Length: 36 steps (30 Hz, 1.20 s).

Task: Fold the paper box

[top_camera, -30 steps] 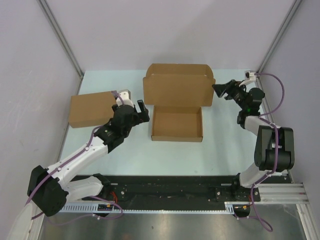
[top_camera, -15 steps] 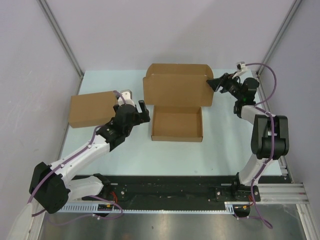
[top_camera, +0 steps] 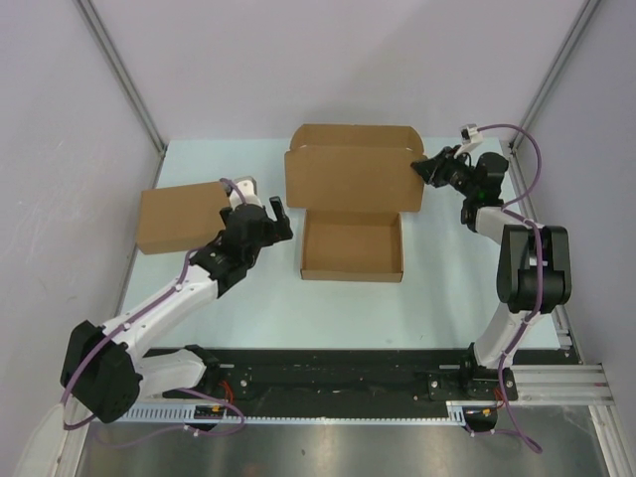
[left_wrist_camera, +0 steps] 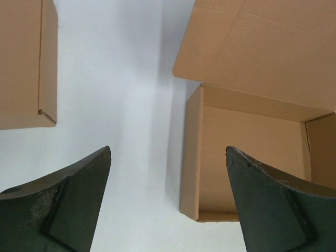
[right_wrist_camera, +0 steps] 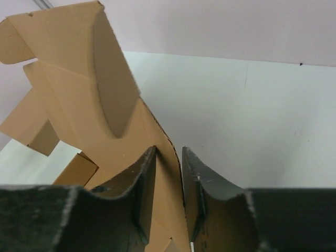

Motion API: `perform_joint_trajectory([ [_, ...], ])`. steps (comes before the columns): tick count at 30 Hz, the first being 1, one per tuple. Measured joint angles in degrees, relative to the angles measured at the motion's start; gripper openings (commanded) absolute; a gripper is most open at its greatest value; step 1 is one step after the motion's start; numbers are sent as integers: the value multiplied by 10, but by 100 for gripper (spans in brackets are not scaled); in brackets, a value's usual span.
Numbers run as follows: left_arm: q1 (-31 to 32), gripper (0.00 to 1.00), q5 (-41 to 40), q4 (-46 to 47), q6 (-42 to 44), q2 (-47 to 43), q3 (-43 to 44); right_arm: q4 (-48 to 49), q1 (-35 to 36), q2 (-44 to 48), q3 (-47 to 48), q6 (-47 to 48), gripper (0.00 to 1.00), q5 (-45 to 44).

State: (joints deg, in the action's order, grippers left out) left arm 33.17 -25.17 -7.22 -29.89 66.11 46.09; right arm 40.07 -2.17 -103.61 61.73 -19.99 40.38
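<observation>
The paper box (top_camera: 352,246) is a shallow brown tray in the middle of the table, with its wide lid panel (top_camera: 353,179) standing up behind it. My right gripper (top_camera: 427,167) is at the lid's right end. In the right wrist view its fingers (right_wrist_camera: 169,152) are shut on the edge of a lid flap (right_wrist_camera: 113,94). My left gripper (top_camera: 278,217) is open and empty just left of the tray. In the left wrist view (left_wrist_camera: 168,152) the tray's left wall (left_wrist_camera: 191,152) lies between its jaws.
A plain closed brown cardboard box (top_camera: 179,216) lies at the left of the table, behind my left arm; it also shows in the left wrist view (left_wrist_camera: 23,63). The enclosure's walls and metal posts stand close on both sides.
My right gripper has moved left to the lid's right end and closed on its flap. My left gripper has shifted slightly left, still open.
</observation>
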Motion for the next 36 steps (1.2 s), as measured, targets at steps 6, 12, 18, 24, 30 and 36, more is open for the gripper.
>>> perform_joint_trajectory([
  [6,-34,96,-2,-5,-1,-7,1,-18,8,1,0,16,17,-10],
  [12,-106,100,21,15,0,-4,12,-61,35,20,1,49,9,-28],
  [18,-186,100,134,118,7,46,19,-117,66,61,1,97,6,-41],
  [24,-242,100,276,214,32,116,33,-157,76,98,1,127,5,-52],
  [30,-261,100,404,322,47,167,34,-173,82,109,1,141,1,-58],
  [36,-282,100,508,443,37,250,45,-178,86,109,1,145,0,-64],
])
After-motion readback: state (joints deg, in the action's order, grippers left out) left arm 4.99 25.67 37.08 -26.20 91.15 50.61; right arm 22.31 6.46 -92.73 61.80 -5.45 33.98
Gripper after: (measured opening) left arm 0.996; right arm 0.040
